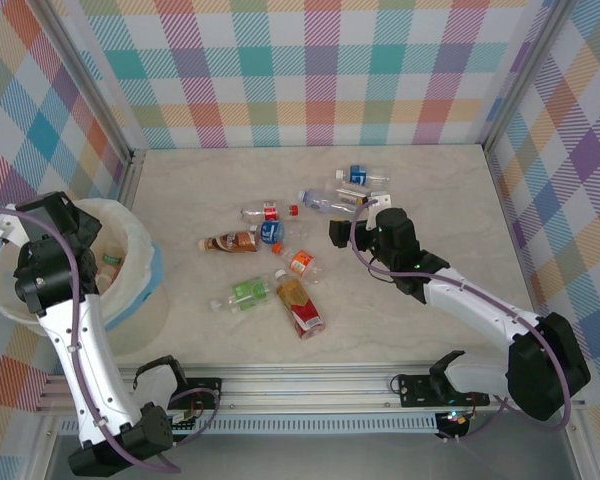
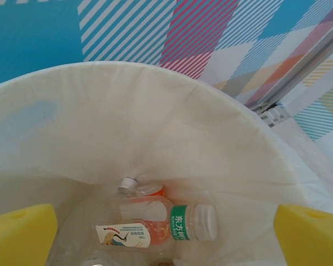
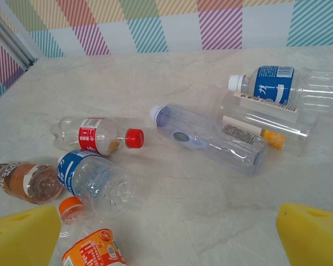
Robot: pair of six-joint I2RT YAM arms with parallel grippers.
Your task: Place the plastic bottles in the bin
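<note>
Left arm: tool [image 2: 165,235] hangs over the mouth of the bin [image 2: 127,127], yellow pads [image 2: 19,235] spread wide apart with nothing gripped between them. The bin stands at the left edge of the desk [image 1: 430,190], beside the left arm.

Bin contents, left wrist view: a clear bottle with a green label and white cap [image 2: 180,221] lies on its side at the bottom. A second bottle with an orange label [image 2: 145,191] lies just behind it, touching. Whether more lie lower down I cannot tell.

Right arm: stretched out over the middle of the desk. Its tool [image 3: 166,235] is spread apart, empty, and hovers near the loose bottles without touching any.

Bottles on the desk, all lying down:
- red-label bottle with red cap [image 3: 97,136]
- crumpled blue-label bottle [image 3: 91,180], just beside it
- brown bottle [image 3: 25,180], to the left of that one
- orange-label bottle [image 3: 94,252], close to the left pad
- clear bottle with a white cap [image 3: 208,138], touching another clear bottle [image 3: 266,122]
- blue-label bottle with white cap [image 3: 283,83], farthest off
- green-label bottle [image 1: 245,292] and a larger red-label bottle [image 1: 300,305], side by side, nearest the arm bases.
</note>
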